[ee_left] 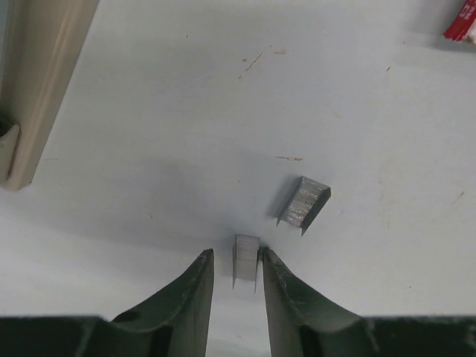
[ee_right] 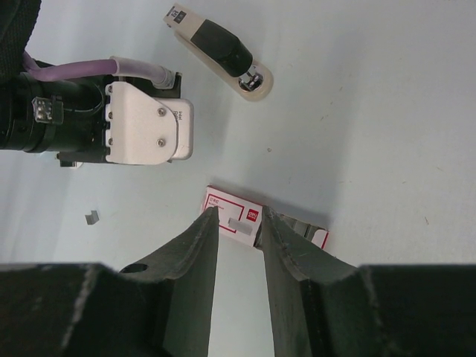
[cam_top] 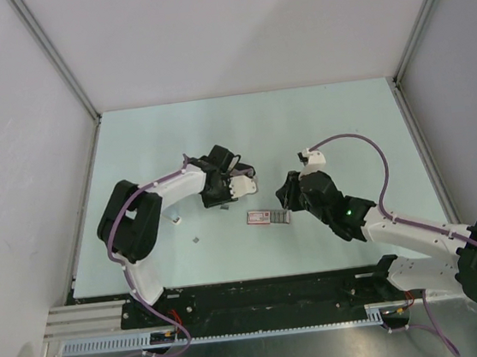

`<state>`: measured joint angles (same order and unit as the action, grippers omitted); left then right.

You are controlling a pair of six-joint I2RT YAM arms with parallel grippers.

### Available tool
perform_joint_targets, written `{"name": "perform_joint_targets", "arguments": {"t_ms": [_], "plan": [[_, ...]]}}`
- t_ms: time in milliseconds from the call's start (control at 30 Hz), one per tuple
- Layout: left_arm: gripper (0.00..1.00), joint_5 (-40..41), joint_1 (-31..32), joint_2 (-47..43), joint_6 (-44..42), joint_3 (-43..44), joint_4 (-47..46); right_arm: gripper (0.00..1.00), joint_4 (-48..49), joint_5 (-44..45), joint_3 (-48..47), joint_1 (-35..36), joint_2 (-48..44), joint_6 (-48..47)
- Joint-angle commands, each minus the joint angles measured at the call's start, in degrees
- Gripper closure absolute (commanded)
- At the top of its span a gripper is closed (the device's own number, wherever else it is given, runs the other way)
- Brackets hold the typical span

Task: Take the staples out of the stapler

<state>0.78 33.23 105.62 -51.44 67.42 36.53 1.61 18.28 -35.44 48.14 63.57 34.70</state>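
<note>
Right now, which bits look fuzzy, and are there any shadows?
Left wrist view: left fingers fuzzy, loose staple strip sharp with a soft shadow. Right wrist view: right fingers fuzzy, red box sharp. Top view: even light, no glare on the table.

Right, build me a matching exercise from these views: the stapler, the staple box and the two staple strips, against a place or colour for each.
Things:
1. stapler
2. staple box
3. straight staple strip
4. angled staple strip

Place or colour:
A. at the tips of the right gripper's jaws
B. lying free, just past the left gripper's jaws
C. beige and black
D. between the left gripper's jaws

Pairs: 1-C, 2-A, 3-D, 4-B.
</note>
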Motion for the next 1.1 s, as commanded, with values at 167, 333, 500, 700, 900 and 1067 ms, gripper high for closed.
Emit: {"name": "perform_joint_targets", "arguments": {"t_ms": [167, 333, 500, 700, 900, 1067], "plan": [[0.68, -2.0, -0.2, -1.0, 1.0, -0.8, 0.2, 0.66, 1.7, -0.3, -0.2, -0.2, -0.6, -0.4], [0.88, -1.7, -0.1, -1.0, 0.9, -1.3, 0.3, 0.66, 1.8, -0.4, -0.2, -0.3, -0.6, -0.4], [0.99, -2.7, -0.2, -3.4, 2.2, -0.8, 0.4, 0.66, 2.3, -0.7, -0.2, -0.5, -1.3, -0.9], [1.0, -7.2, -0.6, -9.5, 7.0, 4.4, 1.9, 0.65, 1.6, -1.5, -1.2, -1.5, -5.0, -2.5], [1.0, -18.4, -3.6, -17.1, 17.4, 15.0, 3.8, 0.62, 1.6, -5.6, -3.3, -3.4, -9.1, -4.6], [1.0, -39.8, -10.0, -21.3, 35.3, 26.4, 4.0, 0.54, 5.9, -17.0, -6.6, -5.8, -10.6, -5.2]]}}
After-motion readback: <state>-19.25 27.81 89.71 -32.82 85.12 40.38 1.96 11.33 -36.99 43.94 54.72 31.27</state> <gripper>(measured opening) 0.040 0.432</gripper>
